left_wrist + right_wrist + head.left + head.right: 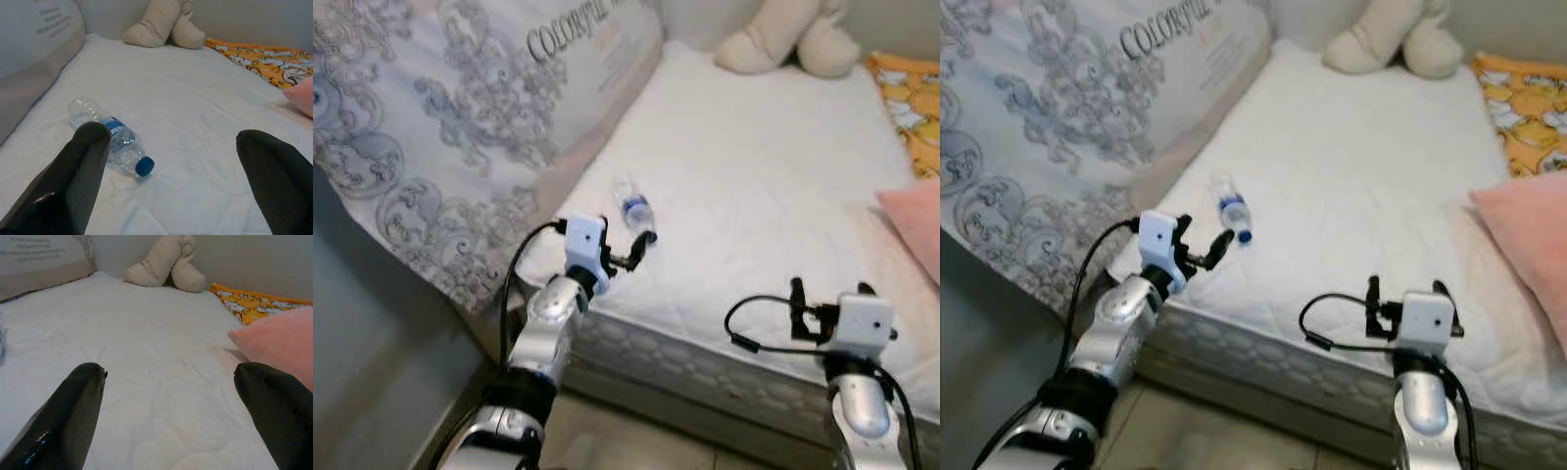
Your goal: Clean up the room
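The clear plastic bottle [634, 212] lies on the bed [773, 176] just beyond the open left hand [628, 257]; likely light, slippery and crushable, best gripped across its labelled middle

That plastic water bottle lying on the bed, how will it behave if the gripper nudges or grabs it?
The bottle lies on its side on the soft mattress, so a nudge would probably roll it. It looks clear and nearly empty, so likely light and easily crushed. The open left gripper is close by.
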You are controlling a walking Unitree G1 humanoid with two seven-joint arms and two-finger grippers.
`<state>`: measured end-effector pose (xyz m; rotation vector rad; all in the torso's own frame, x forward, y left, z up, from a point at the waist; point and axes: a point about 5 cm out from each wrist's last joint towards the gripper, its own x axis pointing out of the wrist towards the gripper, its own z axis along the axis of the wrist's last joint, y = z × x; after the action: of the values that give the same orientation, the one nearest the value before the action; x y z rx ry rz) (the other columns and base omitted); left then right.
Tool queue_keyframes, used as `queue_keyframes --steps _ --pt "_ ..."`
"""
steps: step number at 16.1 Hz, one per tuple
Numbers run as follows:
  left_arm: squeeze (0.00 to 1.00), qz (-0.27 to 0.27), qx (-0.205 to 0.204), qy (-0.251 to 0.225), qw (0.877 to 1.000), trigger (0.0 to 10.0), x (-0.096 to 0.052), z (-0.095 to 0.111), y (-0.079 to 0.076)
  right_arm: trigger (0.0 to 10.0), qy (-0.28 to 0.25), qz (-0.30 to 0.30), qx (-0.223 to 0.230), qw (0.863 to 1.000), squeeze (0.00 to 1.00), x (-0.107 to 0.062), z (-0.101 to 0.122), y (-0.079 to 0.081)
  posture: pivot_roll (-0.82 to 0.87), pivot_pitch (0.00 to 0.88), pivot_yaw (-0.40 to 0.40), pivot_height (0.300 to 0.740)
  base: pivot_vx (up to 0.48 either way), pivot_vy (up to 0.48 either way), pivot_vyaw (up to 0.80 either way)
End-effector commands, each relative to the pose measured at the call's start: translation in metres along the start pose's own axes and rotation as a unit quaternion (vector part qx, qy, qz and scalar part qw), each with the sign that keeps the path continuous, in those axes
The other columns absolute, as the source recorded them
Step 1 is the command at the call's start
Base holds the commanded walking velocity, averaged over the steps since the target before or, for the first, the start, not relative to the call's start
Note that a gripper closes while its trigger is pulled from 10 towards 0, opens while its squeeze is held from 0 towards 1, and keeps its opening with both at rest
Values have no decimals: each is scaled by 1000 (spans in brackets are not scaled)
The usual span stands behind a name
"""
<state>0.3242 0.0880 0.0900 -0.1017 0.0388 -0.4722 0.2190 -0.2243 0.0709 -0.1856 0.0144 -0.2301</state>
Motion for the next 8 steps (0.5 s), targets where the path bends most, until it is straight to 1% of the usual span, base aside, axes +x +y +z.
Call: queue_keyframes --steps 1,2,3,4,5,6,8 --pt "0 4 14 -6 1000 10000 1 5 5 10000 -1 7 1 1000 0 2 1 4 -42 0 20 740 0 0 0" --pt "0 4 16 -6 1000 10000 2 6 5 10000 -1 7 0 1000 0 2 1 4 -42 0 20 740 0 0 0" --pt "0 7 26 -8 1000 10000 2 7 6 10000 -1 10 0 1000 0 2 1 4 -42 0 20 740 0 0 -800" --pt "0 12 29 -13 999 10000 3 9 6 10000 -1 13 -2 1000 0 1 0 4 -43 0 19 740 0 0 -425" --pt "0 14 23 -18 999 10000 3 10 7 10000 0 14 -3 1000 0 1 0 5 -43 0 19 740 0 0 0" --pt "0 21 15 -21 999 10000 3 11 9 10000 0 16 -2 1000 0 1 0 6 -43 0 19 740 458 0 0" --pt "0 23 15 -21 999 10000 3 12 9 10000 1 16 -1 1000 0 1 0 7 -43 4 18 740 465 0 0"
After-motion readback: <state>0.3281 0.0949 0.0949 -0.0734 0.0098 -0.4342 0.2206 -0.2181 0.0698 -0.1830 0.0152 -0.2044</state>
